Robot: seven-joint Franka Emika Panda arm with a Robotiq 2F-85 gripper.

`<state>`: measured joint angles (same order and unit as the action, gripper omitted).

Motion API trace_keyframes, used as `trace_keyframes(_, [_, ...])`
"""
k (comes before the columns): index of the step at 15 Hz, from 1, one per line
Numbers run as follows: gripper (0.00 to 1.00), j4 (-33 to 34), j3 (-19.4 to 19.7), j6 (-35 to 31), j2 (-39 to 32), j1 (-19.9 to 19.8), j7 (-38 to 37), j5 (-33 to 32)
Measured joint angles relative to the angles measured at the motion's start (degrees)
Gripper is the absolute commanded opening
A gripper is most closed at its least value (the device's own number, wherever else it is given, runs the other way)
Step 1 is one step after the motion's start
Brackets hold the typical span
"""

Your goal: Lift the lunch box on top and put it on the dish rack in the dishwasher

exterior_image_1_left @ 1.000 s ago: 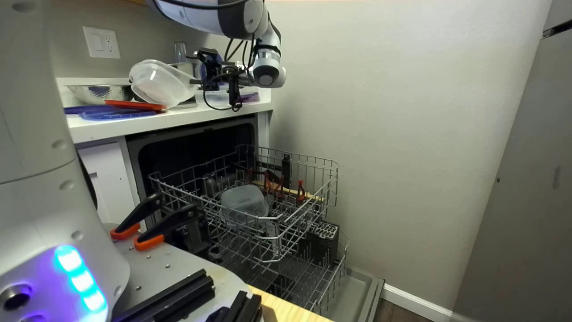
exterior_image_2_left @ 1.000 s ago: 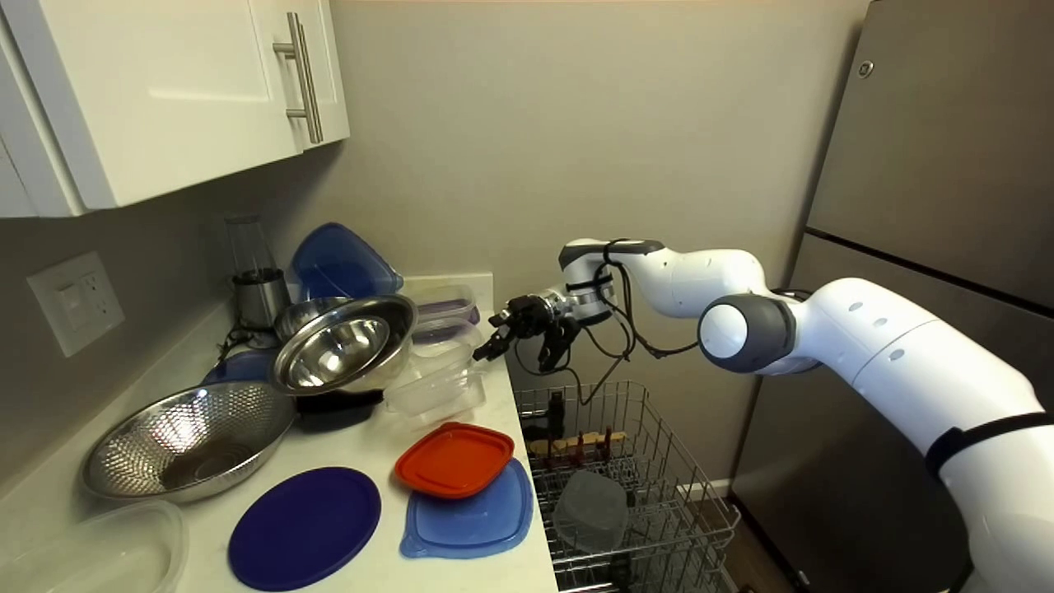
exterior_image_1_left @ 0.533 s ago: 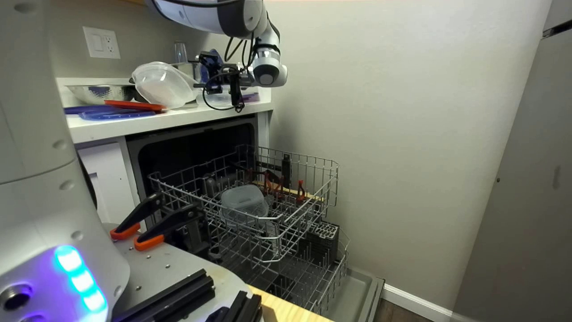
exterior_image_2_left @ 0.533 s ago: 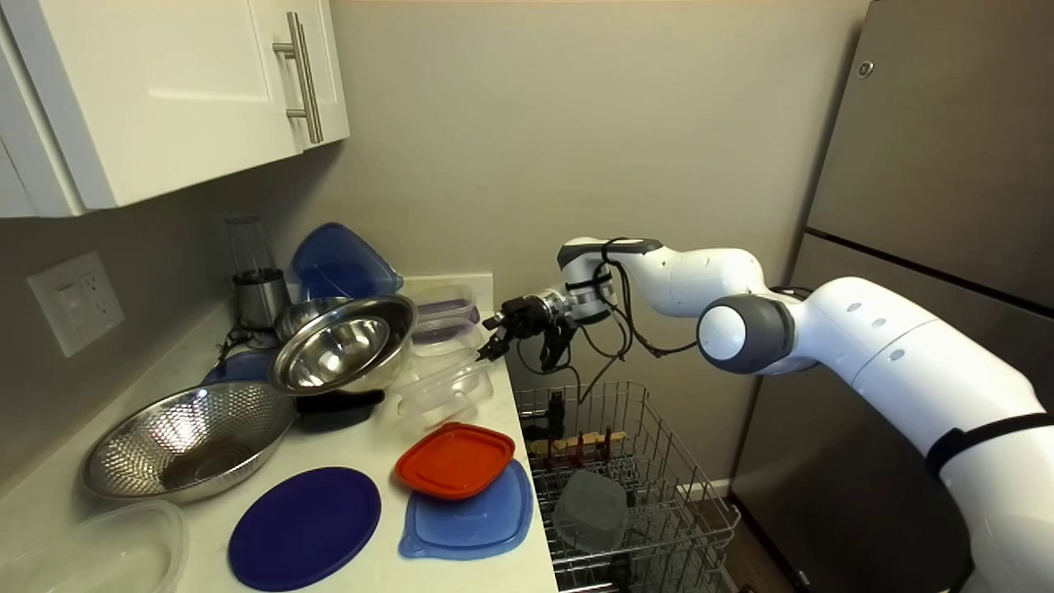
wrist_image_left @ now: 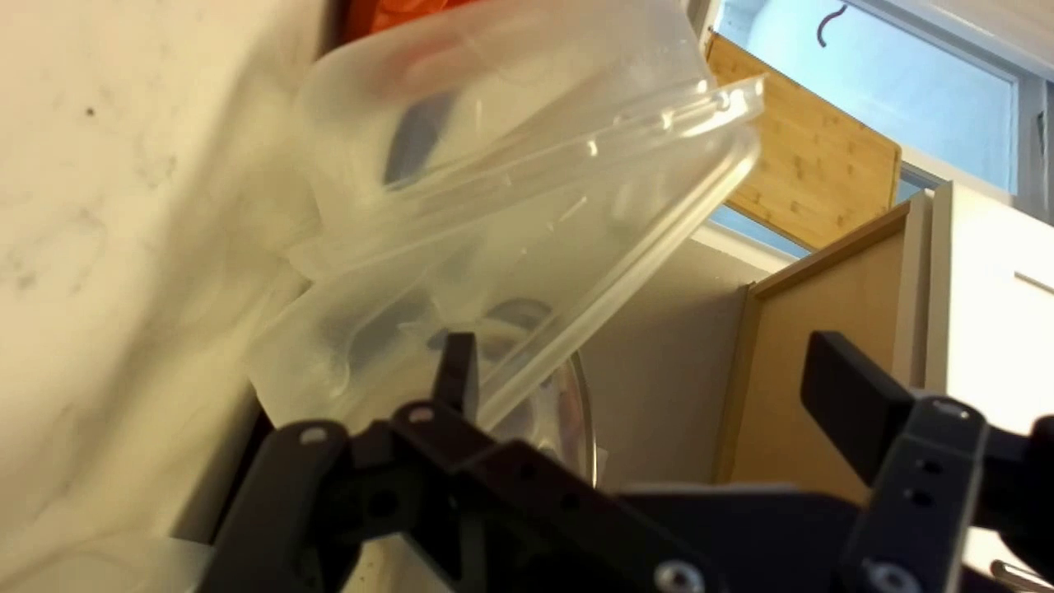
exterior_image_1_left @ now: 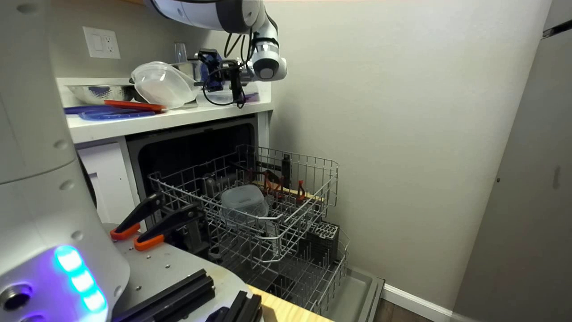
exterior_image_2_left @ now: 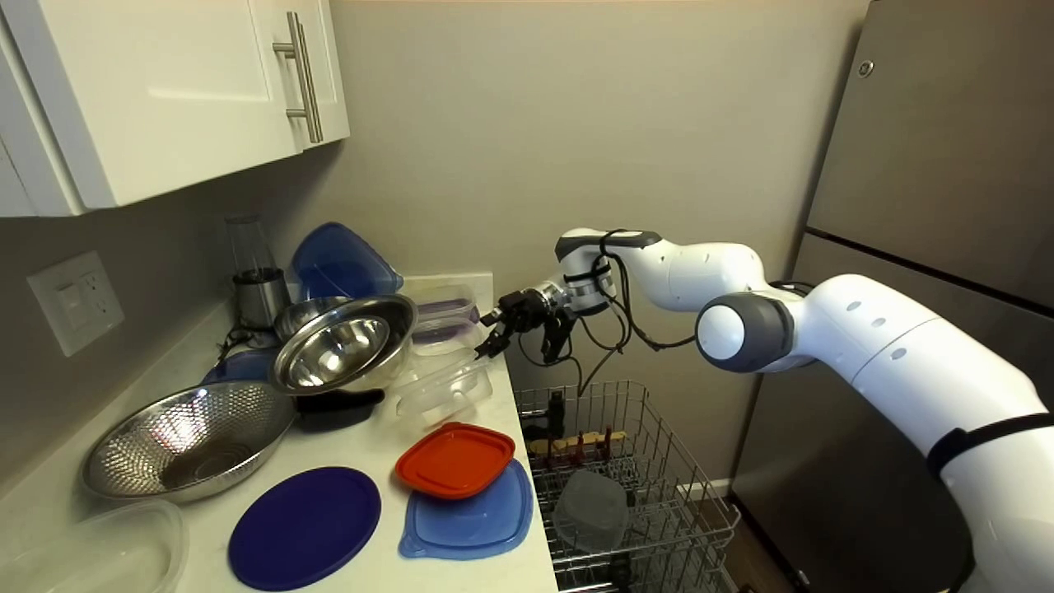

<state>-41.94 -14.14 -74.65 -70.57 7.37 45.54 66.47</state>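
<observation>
Lunch box (exterior_image_1_left: 163,85), translucent whitish; dish rack (exterior_image_1_left: 268,218), silver-grey; dishwasher (exterior_image_1_left: 178,156), black inside; gripper (wrist_image_left: 648,377), black. Round lid (exterior_image_2_left: 305,527), navy; red-orange square lid (exterior_image_2_left: 455,459); light-blue square lid (exterior_image_2_left: 473,525). Colander (exterior_image_2_left: 177,424), silver, dotted with perforations; countertop (wrist_image_left: 82,247), white, faintly grey-veined; robot arm (exterior_image_2_left: 889,354), white with dark-grey joint covers; refrigerator (exterior_image_2_left: 930,165), dark grey.

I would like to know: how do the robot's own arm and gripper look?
The arm is white and rounded, with dark grey joint covers, small round grey caps and black straps. Black cables loop beside its silvery wrist. The gripper is black, with two blocky fingers and silvery screws. Bluish-white lights glow on the base.
</observation>
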Motion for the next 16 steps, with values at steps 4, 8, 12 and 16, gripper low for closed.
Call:
trace_keyframes(4, [1.0,3.17,1.01,0.7,0.92,0.83,0.0,-2.38])
trace_keyframes(8, [1.0,5.78,1.59,1.91,0.95,1.6,-0.39,-3.94])
trace_keyframes(12, [1.0,7.1,2.76,2.37,0.95,1.8,-2.66,-4.3])
trace_keyframes(16, [1.0,7.47,3.91,2.38,0.94,1.92,-7.67,-4.31])
